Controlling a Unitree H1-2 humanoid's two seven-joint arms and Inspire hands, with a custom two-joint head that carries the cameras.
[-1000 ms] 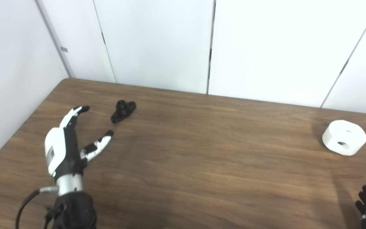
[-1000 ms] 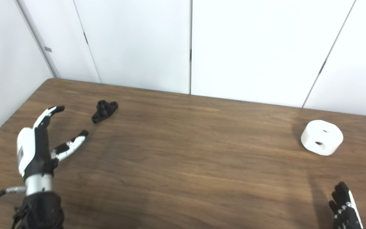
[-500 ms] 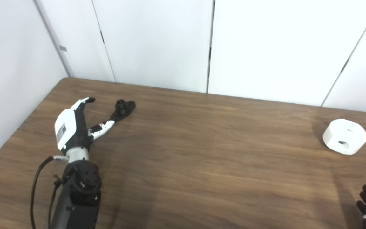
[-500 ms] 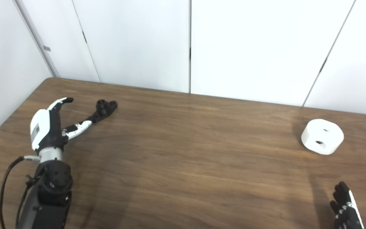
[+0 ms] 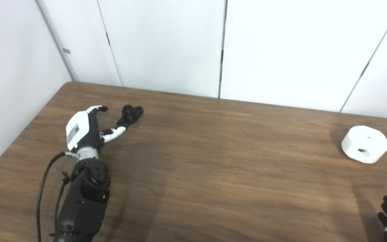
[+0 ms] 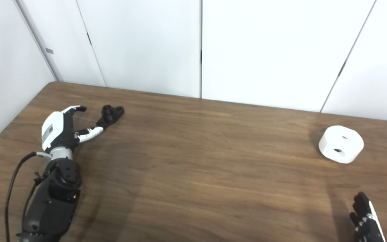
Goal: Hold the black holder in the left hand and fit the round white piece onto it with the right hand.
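Left arm [image 5: 84, 198]: enters from the bottom left edge, black forearm with a cable looping beside it, reaching toward the far left part of the table.
Left hand [image 5: 87, 129]: white-backed, spread wide, holding nothing; fingers curved over the wood, thumb stretched to the right toward the holder.
Thumb [image 5: 114, 132]: tip at the holder's near end, contact impossible to judge from either view.
Black holder [image 5: 130, 116]: lying flat on the table, far left area, just beyond and right of the left hand; small raised boss on top, holes at its ends; not lifted.
Table [image 5: 213, 161]: dark brown wood grain, rounded far left corner, filling the lower part of both views.
Wall panels [image 5: 166, 43]: white, with dark vertical seams, standing behind the far table edge.
Round white piece [image 5: 364, 144]: resting on the table at the far right, well apart from the holder; two holes visible, one on top and one on the side facing the camera.
Right hand [image 6: 366, 220]: only dark fingertips showing at the bottom right corner, near the table edge, well short of the white piece; spread or pressed together, cannot tell.
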